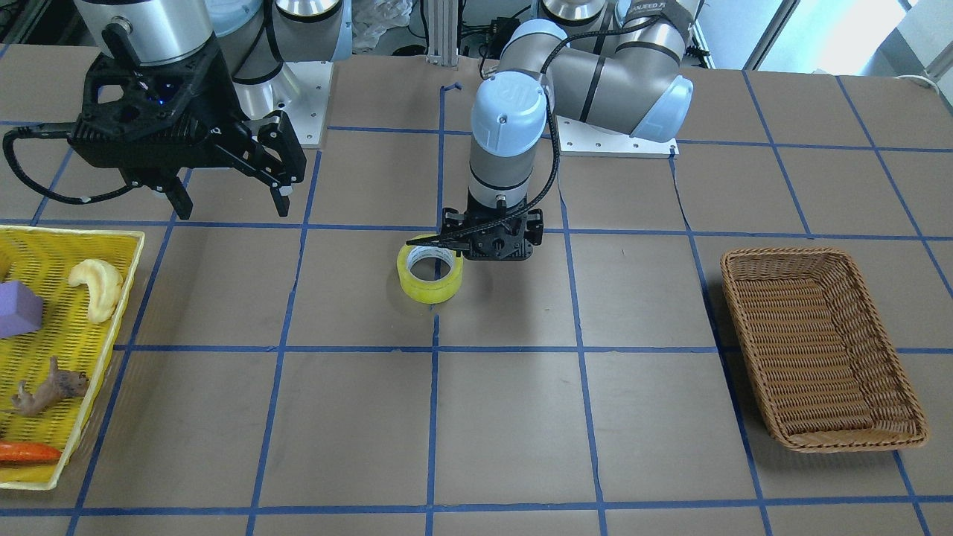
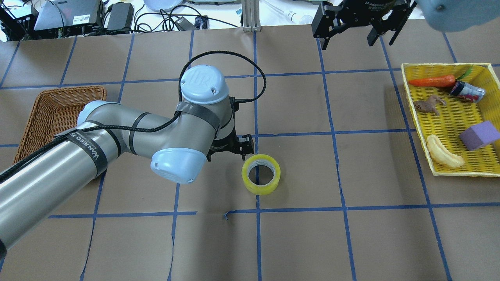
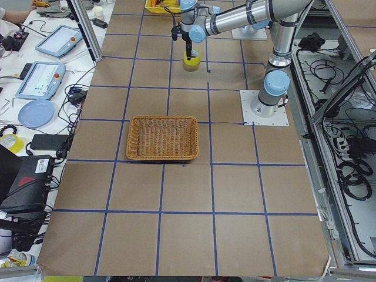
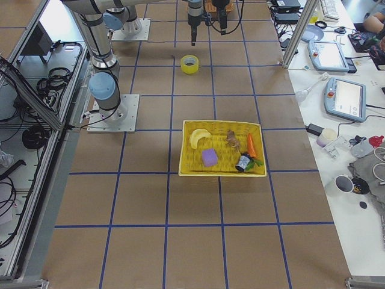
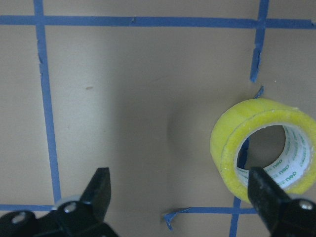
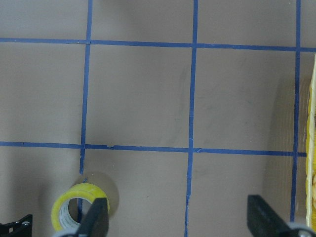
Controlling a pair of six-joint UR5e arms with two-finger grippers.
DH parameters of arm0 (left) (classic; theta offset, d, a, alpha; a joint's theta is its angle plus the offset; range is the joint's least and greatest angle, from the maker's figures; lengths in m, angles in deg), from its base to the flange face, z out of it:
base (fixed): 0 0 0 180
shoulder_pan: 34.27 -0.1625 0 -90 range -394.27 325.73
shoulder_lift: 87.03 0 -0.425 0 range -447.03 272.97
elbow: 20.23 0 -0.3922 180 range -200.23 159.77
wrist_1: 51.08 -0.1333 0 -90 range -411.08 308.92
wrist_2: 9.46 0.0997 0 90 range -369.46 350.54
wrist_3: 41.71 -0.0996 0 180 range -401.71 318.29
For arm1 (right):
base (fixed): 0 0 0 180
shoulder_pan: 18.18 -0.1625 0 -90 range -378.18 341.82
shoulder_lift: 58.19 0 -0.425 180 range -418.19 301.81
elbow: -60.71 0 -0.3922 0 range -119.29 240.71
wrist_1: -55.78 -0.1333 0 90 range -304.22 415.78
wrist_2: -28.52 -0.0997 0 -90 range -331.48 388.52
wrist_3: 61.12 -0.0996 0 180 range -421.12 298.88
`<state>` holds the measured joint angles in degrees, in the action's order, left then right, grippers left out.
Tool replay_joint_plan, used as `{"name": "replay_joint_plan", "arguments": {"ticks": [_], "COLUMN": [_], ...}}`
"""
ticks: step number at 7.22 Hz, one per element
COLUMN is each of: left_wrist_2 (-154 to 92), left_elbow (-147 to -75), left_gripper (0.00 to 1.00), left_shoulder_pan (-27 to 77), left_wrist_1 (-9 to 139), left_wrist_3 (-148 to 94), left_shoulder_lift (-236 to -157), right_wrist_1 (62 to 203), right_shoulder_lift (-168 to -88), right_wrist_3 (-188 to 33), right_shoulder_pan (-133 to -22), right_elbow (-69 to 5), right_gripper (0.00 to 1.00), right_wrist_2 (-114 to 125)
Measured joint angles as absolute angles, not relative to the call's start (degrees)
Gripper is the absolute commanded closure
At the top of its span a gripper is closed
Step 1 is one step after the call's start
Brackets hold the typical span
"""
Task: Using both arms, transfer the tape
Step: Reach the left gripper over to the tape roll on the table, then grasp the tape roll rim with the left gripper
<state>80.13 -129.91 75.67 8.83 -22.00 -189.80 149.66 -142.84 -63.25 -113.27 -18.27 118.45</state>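
The yellow-green tape roll [image 1: 430, 272] lies flat on the brown table near its middle, and it also shows in the overhead view [image 2: 261, 174]. My left gripper [image 1: 485, 246] is low over the table beside the roll, open and empty. In the left wrist view the roll [image 5: 264, 148] lies at the right finger [image 5: 261, 190], whose tip is over the roll's rim and hole. The left finger is over bare table. My right gripper [image 1: 232, 205] hangs high and away from the roll, open and empty. The roll shows at the lower left of the right wrist view [image 6: 81, 207].
A brown wicker basket [image 1: 819, 350] stands on my left side. A yellow mesh tray [image 1: 67, 234] on my right side holds a banana toy [image 1: 97, 286], a purple block [image 1: 18, 309], an animal figure and a carrot. Blue tape lines grid the table.
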Motion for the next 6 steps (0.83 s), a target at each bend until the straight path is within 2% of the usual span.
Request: {"name": "replay_joint_plan", "arguments": {"ticks": [3, 4, 5, 6], "left_wrist_2": [76.0, 75.6, 75.6, 75.6], "left_elbow": [-131.3, -131.8, -132.1, -132.3], "left_gripper": [0.00, 0.38, 0.85, 0.97], "left_shoulder_pan": [76.9, 77.5, 78.1, 78.4], "left_wrist_1": [4.1, 3.4, 2.3, 1.0], "left_wrist_3": [-22.0, -22.0, -22.0, -21.8], "left_shoulder_lift": [-194.3, -195.4, -196.2, -196.8], "right_wrist_1": [149.7, 149.7, 149.7, 149.7], "right_shoulder_lift": [-142.9, -142.9, -142.9, -142.9], "right_wrist_3": [-63.1, -63.1, -63.1, -63.1], "right_shoulder_pan": [-113.3, -113.4, -113.4, -113.4], "right_elbow": [-18.4, -18.4, -18.4, -18.4], "right_gripper": [0.00, 0.00, 0.00, 0.00], "right_wrist_2": [118.4, 118.4, 118.4, 118.4]}}
